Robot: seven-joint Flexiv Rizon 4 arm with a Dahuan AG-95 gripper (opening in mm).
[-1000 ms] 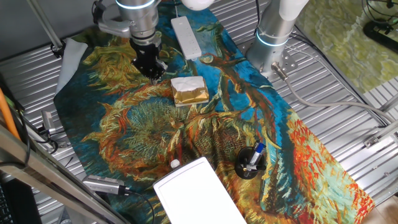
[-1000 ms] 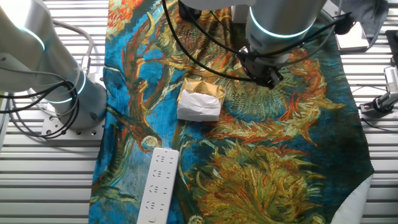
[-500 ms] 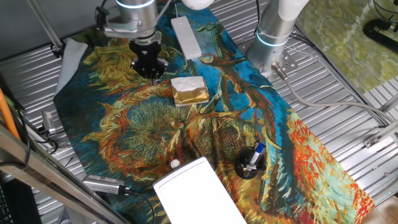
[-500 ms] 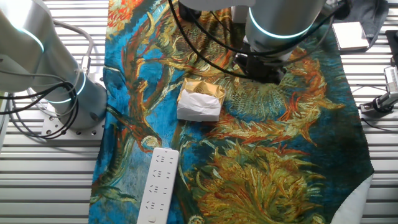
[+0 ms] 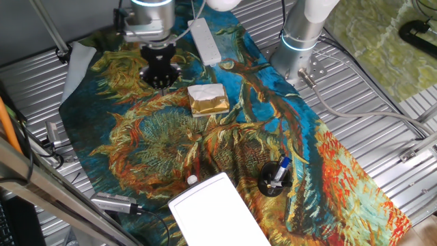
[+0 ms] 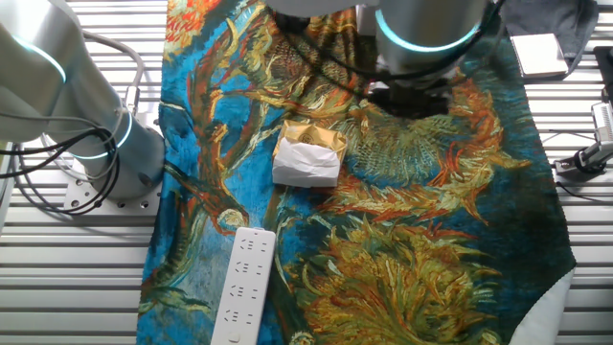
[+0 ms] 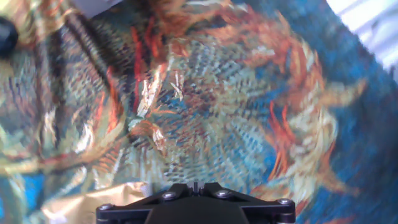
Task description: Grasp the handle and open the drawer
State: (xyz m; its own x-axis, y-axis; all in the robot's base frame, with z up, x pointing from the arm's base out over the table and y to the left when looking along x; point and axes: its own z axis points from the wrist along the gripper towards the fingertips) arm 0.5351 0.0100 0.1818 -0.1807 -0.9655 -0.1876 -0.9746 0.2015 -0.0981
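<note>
The drawer (image 5: 217, 212) is a flat white box with rounded corners at the near edge of the painted cloth. Its handle (image 5: 192, 180) is a small white knob on the face toward the cloth's middle. My gripper (image 5: 161, 76) hangs far from it, over the cloth's far left part, left of the gold-foil block (image 5: 207, 100). Its fingers look closed together and hold nothing. In the other fixed view the gripper (image 6: 414, 100) is mostly hidden under the arm. In the blurred hand view only a white edge of the drawer (image 7: 99, 5) shows at the top.
A long white power strip (image 5: 204, 39) lies at the far edge, also in the other fixed view (image 6: 244, 283). A black pen holder (image 5: 275, 179) stands right of the drawer. A second arm's base (image 5: 300, 41) stands at the far right. Metal slats surround the cloth.
My gripper has risen a little, shifted slightly to the left and away from the gold-foil block, and turned from tilted to more upright. Nothing else has moved.
</note>
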